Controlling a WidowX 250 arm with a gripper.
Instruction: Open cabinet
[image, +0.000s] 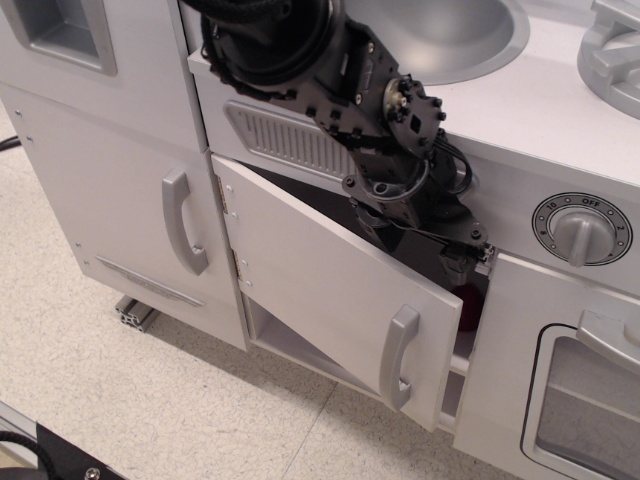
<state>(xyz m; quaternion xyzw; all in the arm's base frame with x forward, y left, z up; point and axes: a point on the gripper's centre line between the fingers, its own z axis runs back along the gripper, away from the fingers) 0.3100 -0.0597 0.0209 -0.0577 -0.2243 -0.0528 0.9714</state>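
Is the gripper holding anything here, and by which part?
No: the gripper sits behind the cabinet door's top edge, jaws spread apart; the handle is untouched.

Lighting: bright, even, diffuse, from overhead. Glare: soft sheen on the grey sink basin (440, 40) at 12 o'clock; white panels near washed out. Shadows: deep inside the cabinet (330, 290) opening behind its door, faint on the floor (150, 400) at 7 o'clock. Focus: sharp centrally; the black arm (300, 50) slightly soft at 11 o'clock. Distortion: mild toward the edges.
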